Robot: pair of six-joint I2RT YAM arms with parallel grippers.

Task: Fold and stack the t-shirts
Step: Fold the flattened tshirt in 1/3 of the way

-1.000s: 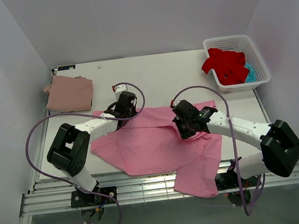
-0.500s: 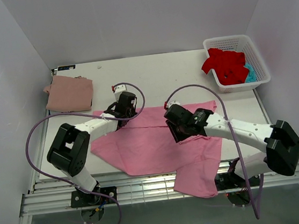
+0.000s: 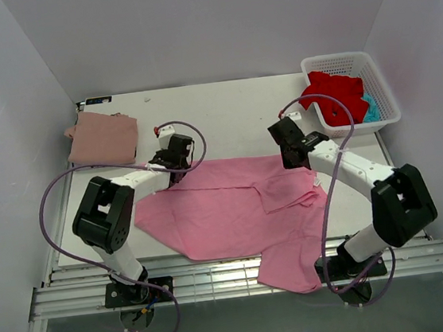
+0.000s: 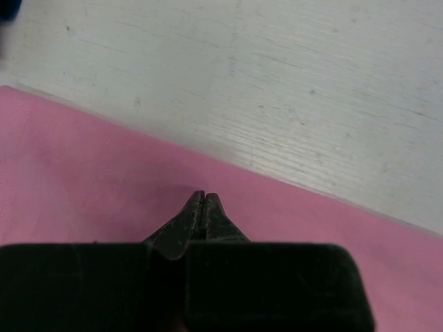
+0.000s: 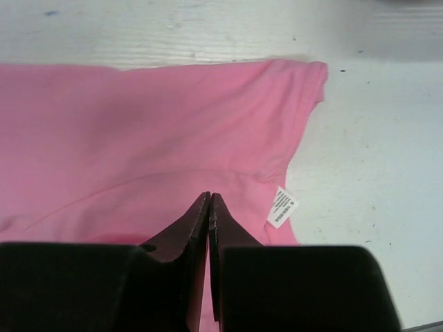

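Well, the table [image 3: 231, 109] is the biggest thing. The pink shirt [image 3: 211, 215] lies spread over its near half, and one corner hangs off the near edge. Its right side is lumpy and doubled over (not a neat fold).

The basket [image 3: 342, 62] sits at the far right corner. It holds a red shirt [image 3: 333, 95] and a bit of a teal shirt [image 3: 370, 109]. A rose shirt [image 3: 103, 138] lies folded at the far left corner, almost touching the pink one.

The left gripper [image 4: 203, 198] is at the pink shirt's far edge. Its jaws are pressed together, and I cannot tell if any cloth is pinched. The right gripper [image 5: 209, 198] is over the far right corner, near the small white label [image 5: 281, 207]. Its jaws are together too, with nothing seen between them.

What could go wrong? Closed jaws cannot grab, so they may only push the cloth into a bunch. A hard tug could let the hanging corner drag the shirt off the table. Folding over the lumpy side would likely give a crooked fold.
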